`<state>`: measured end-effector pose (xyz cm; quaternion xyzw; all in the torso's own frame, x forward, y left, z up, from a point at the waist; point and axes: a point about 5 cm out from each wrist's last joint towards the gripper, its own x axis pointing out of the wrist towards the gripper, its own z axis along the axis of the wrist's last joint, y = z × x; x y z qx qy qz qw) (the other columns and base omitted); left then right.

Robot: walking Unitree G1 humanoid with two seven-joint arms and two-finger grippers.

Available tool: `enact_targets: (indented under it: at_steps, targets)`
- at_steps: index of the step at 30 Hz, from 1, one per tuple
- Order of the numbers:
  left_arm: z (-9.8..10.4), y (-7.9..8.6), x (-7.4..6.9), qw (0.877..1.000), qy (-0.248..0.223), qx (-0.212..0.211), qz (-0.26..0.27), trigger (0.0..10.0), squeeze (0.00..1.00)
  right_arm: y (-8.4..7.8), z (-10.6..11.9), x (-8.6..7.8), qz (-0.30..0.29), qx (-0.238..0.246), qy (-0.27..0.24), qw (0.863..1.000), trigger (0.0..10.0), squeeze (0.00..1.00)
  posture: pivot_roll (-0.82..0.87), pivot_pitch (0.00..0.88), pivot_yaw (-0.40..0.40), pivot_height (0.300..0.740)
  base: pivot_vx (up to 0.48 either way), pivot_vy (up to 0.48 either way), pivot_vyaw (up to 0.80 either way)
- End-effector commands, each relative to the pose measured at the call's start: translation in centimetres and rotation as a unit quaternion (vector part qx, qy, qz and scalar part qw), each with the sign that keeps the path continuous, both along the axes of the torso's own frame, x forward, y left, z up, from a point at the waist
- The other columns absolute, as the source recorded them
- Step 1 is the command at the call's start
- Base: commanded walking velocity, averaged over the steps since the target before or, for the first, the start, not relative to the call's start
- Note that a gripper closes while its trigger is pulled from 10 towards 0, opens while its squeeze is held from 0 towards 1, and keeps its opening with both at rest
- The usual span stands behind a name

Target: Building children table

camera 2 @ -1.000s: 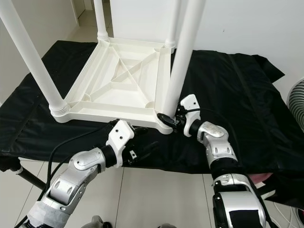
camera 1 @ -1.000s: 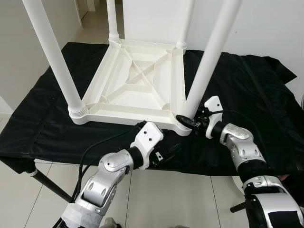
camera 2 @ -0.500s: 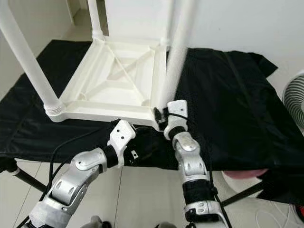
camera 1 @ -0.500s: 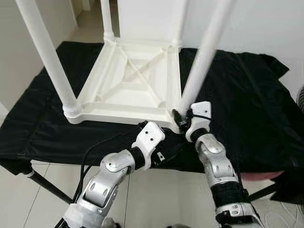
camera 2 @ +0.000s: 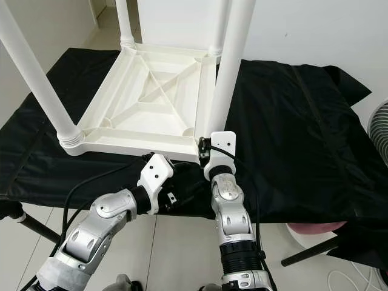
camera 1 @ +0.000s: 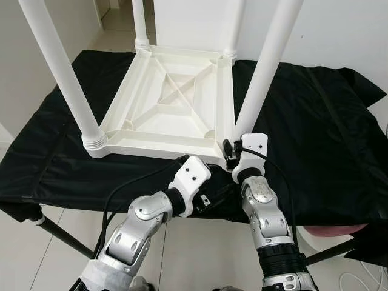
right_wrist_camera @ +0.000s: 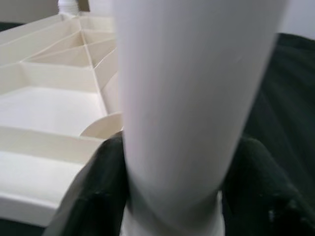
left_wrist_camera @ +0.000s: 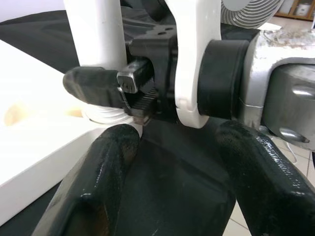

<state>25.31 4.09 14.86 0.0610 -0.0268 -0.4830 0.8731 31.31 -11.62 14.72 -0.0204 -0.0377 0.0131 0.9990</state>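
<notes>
A white children's table (camera 1: 151, 145) lies upside down on a black cloth, with its legs pointing up. My right gripper (camera 1: 229, 151) is at the base of the near-right leg (camera 1: 260, 73), by the table's near-right corner. In the right wrist view that leg (right_wrist_camera: 187, 98) stands between the two black fingers (right_wrist_camera: 88, 191), which press on its sides. My left gripper (camera 1: 212, 197) is open just below the table's front edge, at the cloth's hem. In the left wrist view its fingers (left_wrist_camera: 93, 177) stand apart and hold nothing. Beyond them is a right gripper finger (left_wrist_camera: 93, 88) against the leg.
The black cloth (camera 1: 315, 133) covers a low stand that reaches well to the right of the white table. A black support bar (camera 1: 60, 233) slants down at the left. A fan (camera 2: 381, 130) stands at the right edge, above a pink object (camera 1: 330, 229) on the floor.
My right forearm has swung from the right side to straight in front of the near-right leg, with its gripper staying at the leg's base. The left arm has held still.
</notes>
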Motion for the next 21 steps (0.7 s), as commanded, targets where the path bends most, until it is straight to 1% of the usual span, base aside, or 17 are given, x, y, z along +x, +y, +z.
enact_targets:
  at_steps: [1,5,7,10,11,12,13,14,16,17,18,20,21]
  targets:
    - [0.1,-0.1,0.0,1.000,-0.001,-0.001,0.001,10.0,0.00,-0.1,0.6,-0.2,-0.008,0.003,-0.008,1.000,10.0,1.00,-0.08,0.032,-0.013,0.740,0.000,0.000,0.00]
    - [0.1,-0.1,0.0,1.000,-0.001,-0.001,0.002,10.0,0.00,0.0,0.8,-0.2,-0.001,0.003,-0.011,1.000,10.0,1.00,-0.08,0.028,-0.018,0.740,0.000,0.000,0.00]
    - [0.1,-0.2,0.0,1.000,-0.002,-0.003,0.005,10.0,0.00,-0.3,1.0,-0.1,0.013,0.004,0.005,1.000,10.0,1.00,-0.09,0.027,-0.019,0.740,0.000,0.000,0.00]
    - [0.1,-0.2,0.0,1.000,-0.002,-0.003,0.005,10.0,0.00,-0.3,1.0,-0.1,0.013,0.004,0.005,1.000,10.0,1.00,-0.09,0.027,-0.019,0.740,0.000,0.000,0.00]
    - [0.2,-0.2,0.1,1.000,-0.002,-0.004,0.005,10.0,0.00,-0.5,1.2,0.0,0.031,0.002,0.008,0.999,10.0,0.94,-0.08,0.027,-0.022,0.740,0.000,0.000,0.00]
    - [0.2,-0.2,0.1,1.000,-0.002,-0.004,0.005,10.0,0.00,-0.5,1.2,0.0,0.031,0.002,0.008,0.999,10.0,0.94,-0.08,0.027,-0.022,0.740,0.000,0.000,0.00]
    - [0.2,-0.2,0.1,1.000,-0.002,-0.004,0.006,10.0,0.00,-1.0,1.4,0.4,0.076,-0.014,0.007,0.997,10.0,0.00,-0.08,0.029,-0.022,0.740,0.000,0.000,0.00]
    - [0.2,-0.2,0.1,1.000,-0.002,-0.005,0.007,10.0,0.00,-1.5,1.6,0.8,0.122,-0.040,0.007,0.992,10.0,0.00,-0.08,0.029,-0.022,0.740,0.000,0.000,0.00]
    - [0.2,-0.2,0.1,1.000,-0.003,-0.005,0.009,10.0,0.00,-2.4,1.8,1.3,0.180,-0.079,0.013,0.980,10.0,0.00,-0.08,0.030,-0.020,0.740,0.000,0.000,0.00]
    - [0.2,-0.2,0.1,1.000,-0.003,-0.005,0.009,10.0,0.00,-2.4,1.8,1.3,0.180,-0.079,0.013,0.980,10.0,0.00,-0.08,0.030,-0.020,0.740,0.000,0.000,0.00]
    - [0.2,-0.1,0.3,1.000,-0.003,-0.004,0.009,10.0,0.00,-2.9,2.1,1.8,0.204,-0.100,0.017,0.974,10.0,0.00,-0.09,0.032,-0.016,0.740,0.000,0.000,0.00]
    - [0.3,-0.1,0.3,1.000,-0.003,-0.004,0.010,10.0,0.00,-3.1,2.3,1.9,0.210,-0.105,0.016,0.972,10.0,0.00,-0.09,0.032,-0.016,0.740,0.000,0.000,0.00]
    - [0.3,-0.1,0.3,1.000,-0.004,-0.005,0.010,10.0,0.00,-3.5,2.6,2.3,0.243,-0.121,0.009,0.962,10.0,0.00,-0.09,0.034,-0.012,0.740,0.000,0.000,0.00]
